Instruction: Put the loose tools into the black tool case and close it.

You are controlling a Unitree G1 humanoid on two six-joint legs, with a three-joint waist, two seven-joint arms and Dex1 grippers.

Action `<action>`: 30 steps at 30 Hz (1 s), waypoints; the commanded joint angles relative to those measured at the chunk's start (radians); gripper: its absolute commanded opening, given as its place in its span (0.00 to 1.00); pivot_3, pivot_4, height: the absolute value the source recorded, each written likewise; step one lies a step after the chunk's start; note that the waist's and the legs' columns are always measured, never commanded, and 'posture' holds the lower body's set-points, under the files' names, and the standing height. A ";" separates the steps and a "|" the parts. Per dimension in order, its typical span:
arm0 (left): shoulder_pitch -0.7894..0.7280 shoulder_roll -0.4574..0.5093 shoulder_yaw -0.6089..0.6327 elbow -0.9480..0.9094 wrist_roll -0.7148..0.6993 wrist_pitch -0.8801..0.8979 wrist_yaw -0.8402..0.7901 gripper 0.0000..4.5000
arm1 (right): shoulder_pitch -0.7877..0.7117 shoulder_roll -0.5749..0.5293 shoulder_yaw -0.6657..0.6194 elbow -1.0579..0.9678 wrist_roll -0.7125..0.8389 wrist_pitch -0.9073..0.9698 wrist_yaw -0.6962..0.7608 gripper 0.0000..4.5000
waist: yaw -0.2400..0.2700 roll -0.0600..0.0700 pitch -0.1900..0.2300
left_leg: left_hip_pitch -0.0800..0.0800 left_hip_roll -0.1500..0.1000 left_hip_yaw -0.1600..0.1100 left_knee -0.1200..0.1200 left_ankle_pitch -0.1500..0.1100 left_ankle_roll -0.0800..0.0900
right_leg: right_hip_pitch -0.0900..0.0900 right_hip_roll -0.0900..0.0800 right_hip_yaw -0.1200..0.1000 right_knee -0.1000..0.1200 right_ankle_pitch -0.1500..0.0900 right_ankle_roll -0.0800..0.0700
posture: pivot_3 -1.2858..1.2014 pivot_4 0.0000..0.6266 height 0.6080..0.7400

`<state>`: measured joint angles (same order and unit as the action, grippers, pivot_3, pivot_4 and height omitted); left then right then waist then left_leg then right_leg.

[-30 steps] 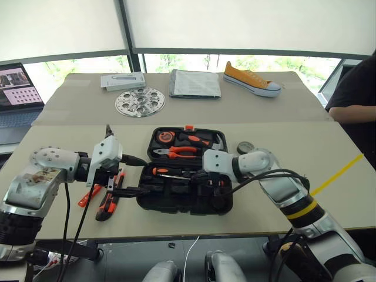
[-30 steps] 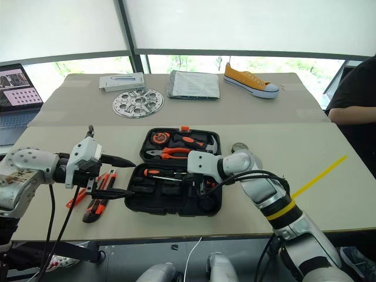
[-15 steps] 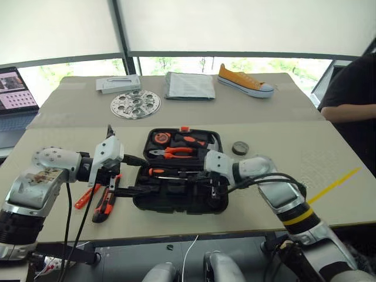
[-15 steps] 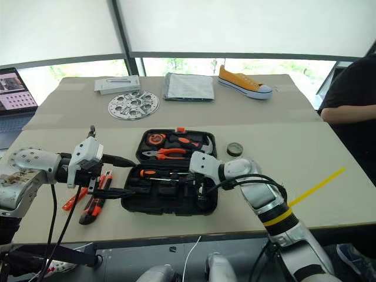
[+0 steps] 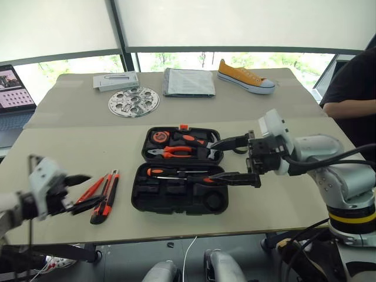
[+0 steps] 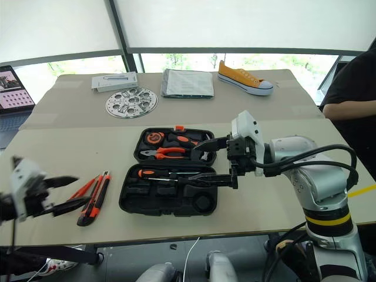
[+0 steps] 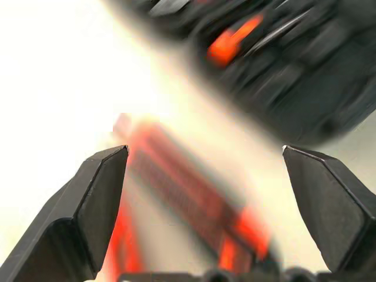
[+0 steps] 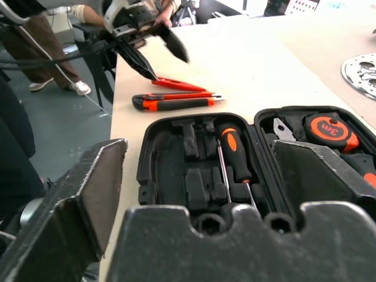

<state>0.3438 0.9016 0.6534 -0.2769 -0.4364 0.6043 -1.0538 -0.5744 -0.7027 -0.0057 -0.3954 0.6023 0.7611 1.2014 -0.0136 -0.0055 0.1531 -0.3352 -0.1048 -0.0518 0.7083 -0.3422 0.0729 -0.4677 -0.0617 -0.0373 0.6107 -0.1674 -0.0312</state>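
Nearest, at the table's front left edge, the left gripper point(image 5: 79, 191) hangs with its two black tapered fingers spread wide and empty, tips just beside the loose tools. There a black-and-orange utility knife point(image 5: 104, 197) with a ribbed flat body lies on the matte beige tabletop point(image 5: 70, 147), and close beside it, on the side away from the case, a slim all-orange pen-like tool point(image 5: 91, 188).

Right of them the black moulded plastic tool case point(image 5: 179, 170) lies open like a clamshell, both halves flat. Its near half has tool-shaped recesses; two hold orange-and-black-handled screwdrivers point(image 8: 232, 154) with thin steel shafts, the rest look bare. The far half holds orange-handled pliers point(image 5: 173, 151), a round tape measure point(image 5: 160, 137) and a hammer point(image 5: 197, 140), with a small orange latch point(image 5: 183, 126) on its far rim.

Over the case's right side the right gripper point(image 5: 226, 160) is raised, its long black fingers parted wide, holding nothing.

Farther back lie a round silver perforated metal disc point(image 5: 133, 101), a flat grey box point(image 5: 116, 80), a folded grey cloth-like bundle point(image 5: 188, 81) and a yellow canvas sneaker with white sole point(image 5: 245, 77). A laptop point(image 5: 14, 94) sits at far left; a person's dark sleeve point(image 5: 352, 82) shows at right.
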 commanded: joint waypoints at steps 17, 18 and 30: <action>-0.381 0.226 -0.395 0.187 0.116 0.213 0.053 1.00 | 0.058 -0.014 0.001 -0.136 0.049 -0.062 -0.086 0.99 | 0.027 -0.002 0.001 | 0.003 -0.002 -0.001 0.002 -0.006 -0.002 | 0.006 -0.002 -0.003 0.000 0.001 0.002 | 0.52 0.24 1.00; -0.414 0.233 -0.437 0.215 0.141 0.207 0.058 1.00 | 0.066 -0.016 -0.003 -0.147 0.052 -0.060 -0.094 0.99 | 0.025 -0.002 0.001 | 0.002 -0.001 -0.001 0.002 -0.006 -0.002 | 0.006 -0.001 -0.003 0.000 0.001 0.002 | 0.52 0.24 1.00; -0.552 0.204 -0.686 0.393 0.259 0.117 0.026 0.62 | 0.148 -0.070 -0.053 -0.233 0.095 -0.050 -0.172 1.00 | 0.018 0.001 0.001 | 0.007 -0.001 0.000 0.002 -0.007 -0.007 | 0.008 -0.001 -0.001 0.000 0.000 0.001 | 0.52 0.24 1.00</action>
<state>-0.2268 1.1126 0.0155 0.0665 -0.2292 0.7249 -1.0408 -0.4246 -0.7596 -0.0197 -0.5903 0.6656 0.7104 1.0378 0.0048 -0.0045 0.1537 -0.3273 -0.1056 -0.0520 0.7101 -0.3491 0.0657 -0.4586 -0.0623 -0.0382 0.6105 -0.1671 -0.0301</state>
